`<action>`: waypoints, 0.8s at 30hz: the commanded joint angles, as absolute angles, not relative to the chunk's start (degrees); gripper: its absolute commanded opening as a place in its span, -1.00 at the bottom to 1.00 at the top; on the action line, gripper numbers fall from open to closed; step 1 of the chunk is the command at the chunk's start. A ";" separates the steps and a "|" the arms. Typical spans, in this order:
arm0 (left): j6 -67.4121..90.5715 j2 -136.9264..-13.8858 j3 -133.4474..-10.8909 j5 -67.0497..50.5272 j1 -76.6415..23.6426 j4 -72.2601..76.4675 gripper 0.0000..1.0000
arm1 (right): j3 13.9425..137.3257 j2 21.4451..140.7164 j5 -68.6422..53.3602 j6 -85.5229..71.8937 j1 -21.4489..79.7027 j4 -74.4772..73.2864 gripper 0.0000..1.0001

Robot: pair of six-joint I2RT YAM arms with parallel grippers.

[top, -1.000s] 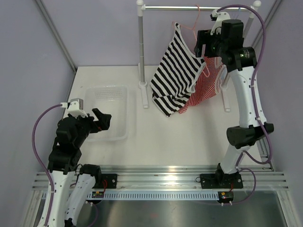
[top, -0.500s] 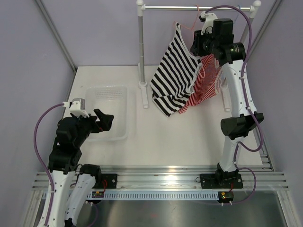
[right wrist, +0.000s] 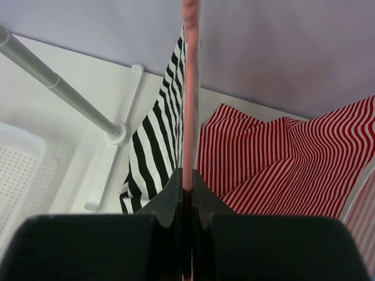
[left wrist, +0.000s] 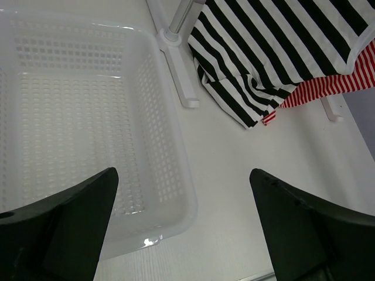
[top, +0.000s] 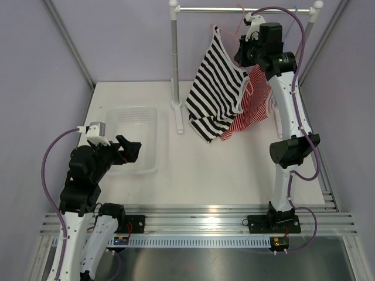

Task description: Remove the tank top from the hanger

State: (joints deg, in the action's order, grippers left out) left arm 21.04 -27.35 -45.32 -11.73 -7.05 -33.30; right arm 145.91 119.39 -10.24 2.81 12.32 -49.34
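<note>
The black-and-white striped tank top hangs slanted from the pink wire hanger on the rail, its hem resting on the table. My right gripper is up at the garment's right shoulder. In the right wrist view, that gripper is shut on the hanger's pink wire, with the tank top just to its left. My left gripper stands open low on the left, nothing between its fingers. The tank top's hem shows far ahead of it.
A red-and-white striped top hangs right behind the tank top. The white rack has a top rail and a post with feet on the table. A clear plastic basket sits under the left gripper.
My right arm has moved left and down, and its jaws have shut on the pink hanger wire. The tank top swung slightly. The left arm has stayed still.
</note>
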 commanded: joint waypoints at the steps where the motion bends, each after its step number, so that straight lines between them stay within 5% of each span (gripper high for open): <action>1: 21.27 -26.81 -44.83 -13.36 -6.94 -30.94 0.98 | 146.17 115.59 -11.69 0.71 12.48 -42.47 -1.00; 14: 21.27 -26.54 -45.00 -12.57 -6.94 -31.20 0.98 | 143.62 107.85 -11.16 -1.84 12.48 -42.62 -1.00; 24: 20.92 -28.47 -45.96 -13.10 -6.94 -30.41 0.98 | 127.39 94.33 -15.63 -5.18 12.57 -49.12 -1.00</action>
